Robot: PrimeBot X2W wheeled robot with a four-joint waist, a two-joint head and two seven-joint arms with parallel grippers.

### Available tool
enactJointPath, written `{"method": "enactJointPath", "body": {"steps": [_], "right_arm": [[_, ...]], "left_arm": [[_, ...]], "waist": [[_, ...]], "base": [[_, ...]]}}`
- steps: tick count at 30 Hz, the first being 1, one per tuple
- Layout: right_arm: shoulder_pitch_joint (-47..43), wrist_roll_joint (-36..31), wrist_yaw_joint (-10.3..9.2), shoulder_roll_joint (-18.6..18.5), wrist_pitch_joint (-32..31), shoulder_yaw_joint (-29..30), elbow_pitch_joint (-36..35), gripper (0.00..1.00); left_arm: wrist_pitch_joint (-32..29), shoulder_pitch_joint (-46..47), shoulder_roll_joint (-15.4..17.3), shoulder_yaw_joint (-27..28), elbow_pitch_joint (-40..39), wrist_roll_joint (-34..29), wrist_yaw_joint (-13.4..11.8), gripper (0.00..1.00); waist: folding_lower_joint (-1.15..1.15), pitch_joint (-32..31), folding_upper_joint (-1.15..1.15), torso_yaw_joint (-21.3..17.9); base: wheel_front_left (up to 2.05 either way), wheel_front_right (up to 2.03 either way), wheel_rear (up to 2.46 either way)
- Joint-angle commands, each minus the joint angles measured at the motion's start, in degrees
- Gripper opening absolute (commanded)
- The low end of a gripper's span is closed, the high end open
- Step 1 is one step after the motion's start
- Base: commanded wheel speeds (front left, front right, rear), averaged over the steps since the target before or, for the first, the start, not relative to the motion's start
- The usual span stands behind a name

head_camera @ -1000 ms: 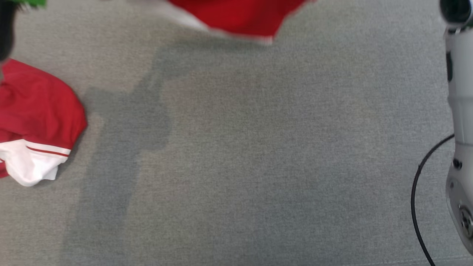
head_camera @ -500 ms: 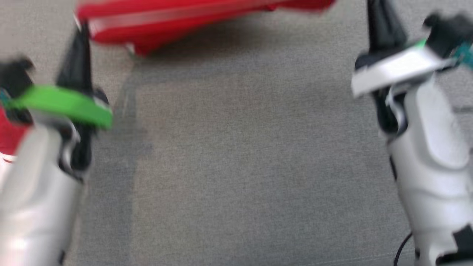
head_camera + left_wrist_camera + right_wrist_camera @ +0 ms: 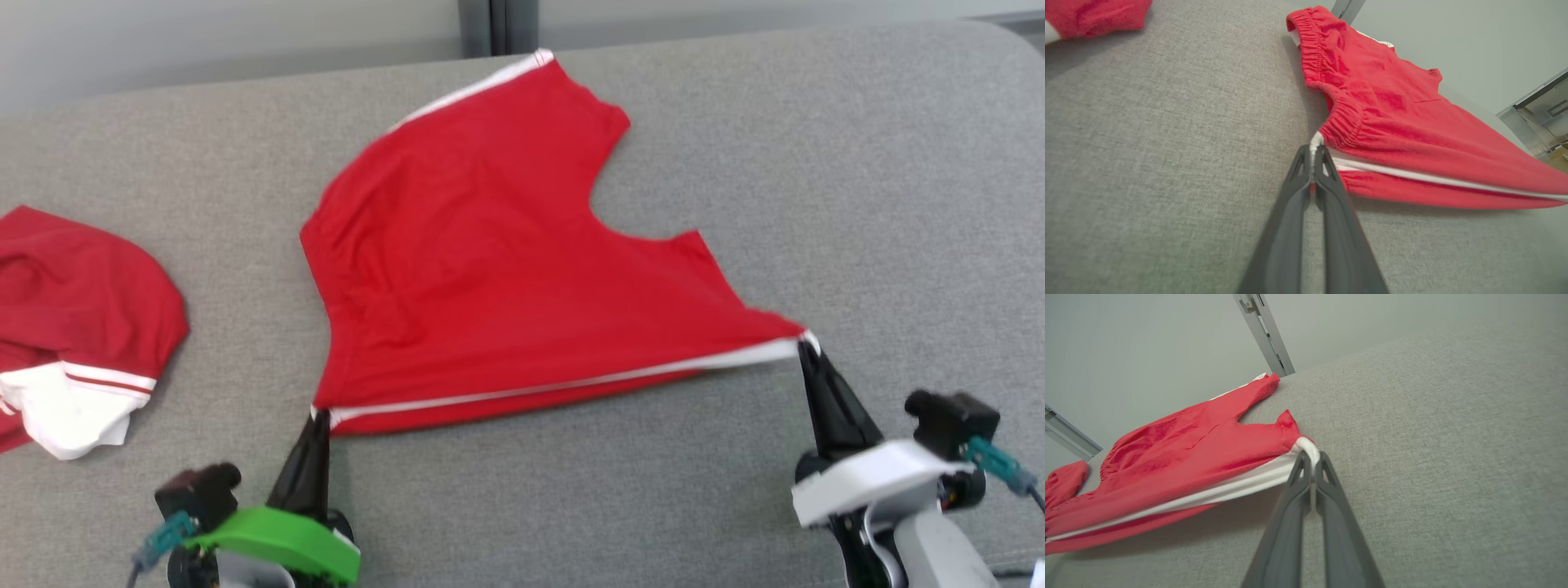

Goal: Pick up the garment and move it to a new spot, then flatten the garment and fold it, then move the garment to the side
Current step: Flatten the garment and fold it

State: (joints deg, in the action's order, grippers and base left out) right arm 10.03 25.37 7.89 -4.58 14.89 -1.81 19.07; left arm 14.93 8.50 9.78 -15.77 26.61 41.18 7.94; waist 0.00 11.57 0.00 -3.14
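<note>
Head view, garment: the red cloth shorts with a white side stripe (image 3: 490,269) lie spread on the grey woven upholstered surface (image 3: 857,204), their near edge pulled taut between both grippers.
Head view, left gripper (image 3: 318,418): fingers pinched together on the waistband corner; its wrist is cut off by the bottom edge.
Head view, right gripper (image 3: 807,349): fingers clamped on the leg-hem corner; its forearm is cut off below.
Head view, other cloth: a crumpled red-and-white garment (image 3: 73,310) lies well apart at the left, cut by the frame edge.
Left wrist view: the tips grip the white stripe's end beside the gathered elastic.
Right wrist view: the tips grip the stripe's other end; that edge hangs above its shadow.
Change: half a second ago the head view was blurred and the shorts were cut by the top edge; the camera has shifted and the shorts now show whole.
</note>
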Motion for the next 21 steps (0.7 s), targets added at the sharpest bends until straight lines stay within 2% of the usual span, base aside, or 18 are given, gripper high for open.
{"method": "enactJointPath", "body": {"steps": [1, 6, 10, 15, 21], "right_arm": [[-2.2, 0.91, -0.74, -1.86, 0.45, 2.1, -0.67, 0.0], [-8.39, 2.26, -0.74, -2.54, 0.45, 1.78, -3.52, 0.0], [-10.31, 3.35, -0.72, -2.99, 0.45, 1.74, -6.75, 0.0], [-4.4, 2.82, -0.65, -3.63, 0.43, 0.47, -8.24, 0.0], [9.37, 0.11, -0.51, -4.04, -0.06, -1.35, -3.7, 0.0]], "left_arm": [[0.39, -2.64, 1.33, 2.22, -0.23, -1.07, -0.83, 0.0], [0.39, -7.91, 0.98, 1.88, -4.05, -3.87, -0.84, 0.0], [0.38, -9.3, 2.03, 0.32, -8.03, -6.48, -0.83, 0.0], [0.37, -5.37, 1.28, 0.0, -11.82, -7.78, -0.72, 0.0], [0.32, 2.99, 0.35, -0.7, -11.97, -6.81, -0.62, 0.0]], "waist": [[0.0, -2.81, 0.0, 0.48], [0.0, -4.24, 0.0, 1.04], [0.0, -3.94, 0.0, 1.71], [0.0, -0.76, 0.0, 2.87], [0.0, 5.18, 0.0, 5.69]], "base": [[0.0, 0.0, 0.0], [0.0, 0.0, 0.0], [0.0, 0.0, 0.0], [0.0, 0.0, 0.0], [0.0, 0.0, 0.0]]}}
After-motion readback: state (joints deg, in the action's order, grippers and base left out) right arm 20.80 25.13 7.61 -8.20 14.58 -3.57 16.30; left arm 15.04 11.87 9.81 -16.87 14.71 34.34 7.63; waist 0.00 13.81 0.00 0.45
